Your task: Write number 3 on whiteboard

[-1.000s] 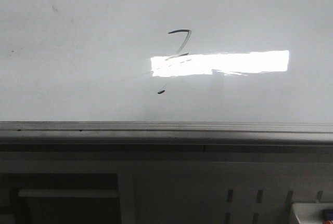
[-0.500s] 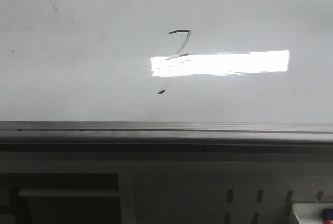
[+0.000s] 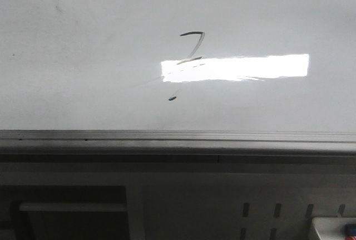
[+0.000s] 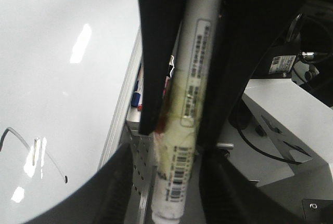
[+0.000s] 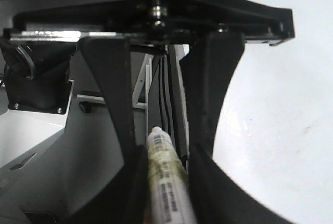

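Now | glossy whiteboard (image 3: 83,56) | angular black number 3 (image 3: 188,56), tail faint | both jaws apparently clamp the same cylindrical marker

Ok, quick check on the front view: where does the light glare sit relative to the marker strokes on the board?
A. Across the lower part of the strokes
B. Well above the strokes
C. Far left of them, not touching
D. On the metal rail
A: on the whiteboard, the bright glare crosses the number 3 below its angular top, with only a small dash showing beneath it.
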Action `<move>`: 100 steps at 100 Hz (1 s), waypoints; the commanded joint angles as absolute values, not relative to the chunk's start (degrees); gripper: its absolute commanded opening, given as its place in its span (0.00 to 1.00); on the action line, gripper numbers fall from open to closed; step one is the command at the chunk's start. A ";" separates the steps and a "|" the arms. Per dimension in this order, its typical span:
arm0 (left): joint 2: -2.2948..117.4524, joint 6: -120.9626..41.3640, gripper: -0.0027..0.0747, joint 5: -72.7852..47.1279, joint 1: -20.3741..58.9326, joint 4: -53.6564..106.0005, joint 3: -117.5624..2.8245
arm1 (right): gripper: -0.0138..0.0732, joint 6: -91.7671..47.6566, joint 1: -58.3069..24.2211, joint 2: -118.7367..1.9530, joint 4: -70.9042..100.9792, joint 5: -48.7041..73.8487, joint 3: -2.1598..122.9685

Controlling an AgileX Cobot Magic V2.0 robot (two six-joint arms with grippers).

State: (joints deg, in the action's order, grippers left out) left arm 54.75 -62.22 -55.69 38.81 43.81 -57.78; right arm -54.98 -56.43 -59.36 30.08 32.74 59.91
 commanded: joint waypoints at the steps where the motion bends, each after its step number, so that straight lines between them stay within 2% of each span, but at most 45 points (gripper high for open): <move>1: 54.41 -61.68 0.34 -52.52 38.08 46.04 -59.75 | 0.10 -55.55 -56.86 -58.38 31.35 29.44 61.85; 43: 56.27 -61.68 0.15 -52.02 37.83 46.15 -59.75 | 0.10 -55.55 -56.86 -58.38 32.03 29.75 61.85; 59: 56.27 -61.68 0.04 -52.41 37.83 46.15 -59.75 | 0.10 -55.55 -56.86 -58.38 32.14 29.75 61.85; 66: 56.27 -61.68 0.01 -53.13 37.83 46.15 -59.75 | 0.16 -55.55 -56.86 -58.38 32.14 29.64 61.85; 73: 56.27 -61.68 0.01 -54.15 37.83 46.05 -59.75 | 0.29 -55.55 -56.86 -58.38 32.14 29.36 61.85; 77: 56.27 -62.16 0.01 -55.00 37.83 46.05 -59.75 | 0.41 -55.55 -56.86 -58.38 32.25 28.85 61.85; 84: 56.27 -62.76 0.01 -56.64 37.83 45.91 -59.75 | 0.57 -55.55 -56.86 -58.38 33.59 27.32 61.85; 91: 56.27 -63.31 0.01 -58.17 37.83 45.77 -59.75 | 0.64 -55.55 -56.86 -58.38 35.10 25.19 61.85; 100: 56.27 -63.31 0.01 -59.34 37.83 45.67 -59.75 | 0.65 -55.55 -56.86 -58.38 36.27 23.59 62.00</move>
